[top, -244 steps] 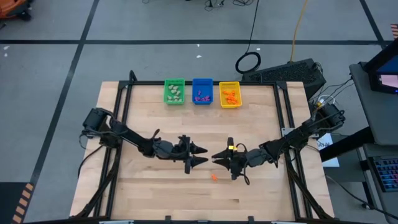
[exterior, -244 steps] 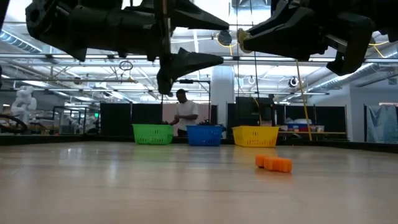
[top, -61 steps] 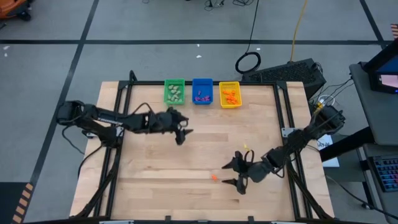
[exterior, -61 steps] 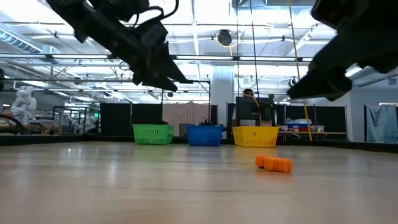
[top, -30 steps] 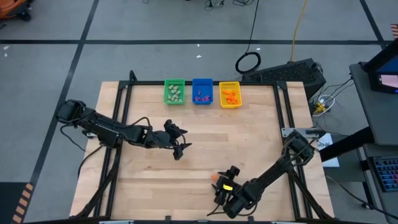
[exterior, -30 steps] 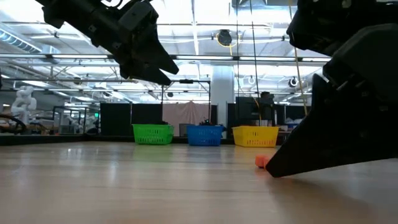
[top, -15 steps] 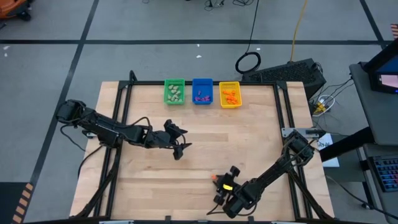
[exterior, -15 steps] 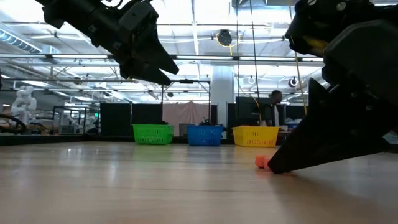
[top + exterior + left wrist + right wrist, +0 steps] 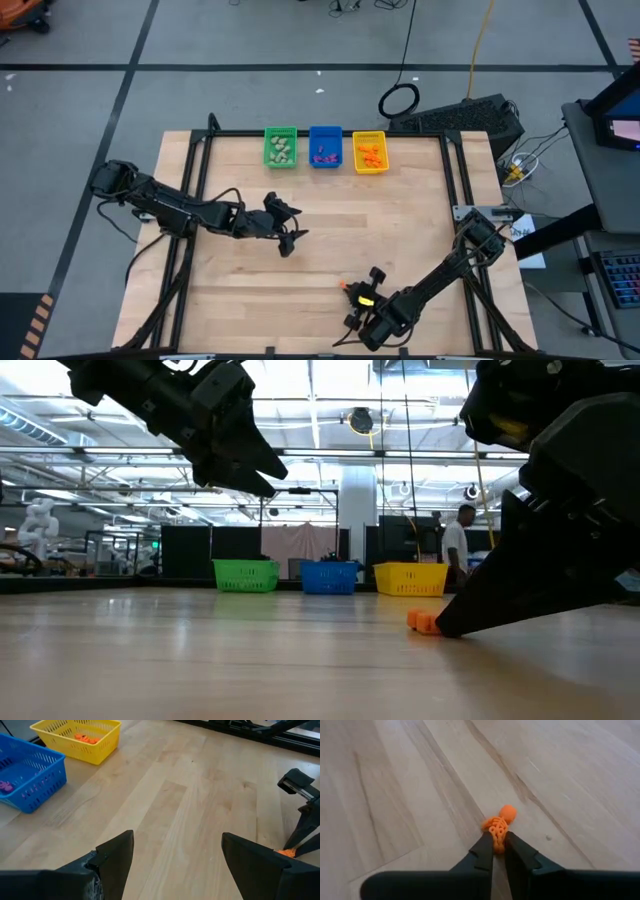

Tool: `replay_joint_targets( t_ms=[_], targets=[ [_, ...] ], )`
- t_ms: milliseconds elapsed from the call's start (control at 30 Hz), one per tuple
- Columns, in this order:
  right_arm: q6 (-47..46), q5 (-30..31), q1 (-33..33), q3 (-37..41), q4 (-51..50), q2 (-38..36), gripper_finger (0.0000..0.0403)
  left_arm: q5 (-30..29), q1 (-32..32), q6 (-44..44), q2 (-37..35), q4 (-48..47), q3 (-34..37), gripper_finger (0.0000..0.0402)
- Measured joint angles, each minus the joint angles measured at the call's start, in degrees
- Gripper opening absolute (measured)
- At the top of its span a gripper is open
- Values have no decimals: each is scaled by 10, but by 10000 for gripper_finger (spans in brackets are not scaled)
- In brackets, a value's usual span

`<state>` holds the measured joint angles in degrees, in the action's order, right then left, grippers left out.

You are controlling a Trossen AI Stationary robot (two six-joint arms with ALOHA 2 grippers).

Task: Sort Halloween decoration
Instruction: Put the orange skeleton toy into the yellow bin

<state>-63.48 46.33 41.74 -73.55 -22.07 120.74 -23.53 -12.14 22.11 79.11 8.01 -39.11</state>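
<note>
Robotics lab/workshop: taped concrete floor (image 9: 90, 110), overhead trusses (image 9: 90, 470), dark partitions (image 9: 290, 550), framed wooden bench (image 9: 400, 230).

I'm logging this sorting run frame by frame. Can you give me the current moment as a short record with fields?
right tool: down at the table's near edge, shut on the orange trinket
left tool: open, hovering over the table's middle left, holding nothing
green bin: holds pale pieces
blue bin: holds purple pieces
yellow bin: holds orange pieces
bins' place: side by side at the table's far edge
loose pieces on table: only the gripped orange one visible
</note>
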Motion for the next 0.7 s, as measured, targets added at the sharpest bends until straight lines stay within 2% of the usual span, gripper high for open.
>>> replay_joint_targets(
  t_ms=[267, 433, 700],
  targets=[
    [77, -3, 0, 1, 8, -50, 18, 0, 0, 0, 0, 0, 0, 302],
    [208, -1, 0, 1, 7, -123, 18, 0, 0, 0, 0, 0, 0, 302],
    [498, 1, 11, 1, 5, -259, 18, 0, 0, 0, 0, 1, 0, 302]
  ],
)
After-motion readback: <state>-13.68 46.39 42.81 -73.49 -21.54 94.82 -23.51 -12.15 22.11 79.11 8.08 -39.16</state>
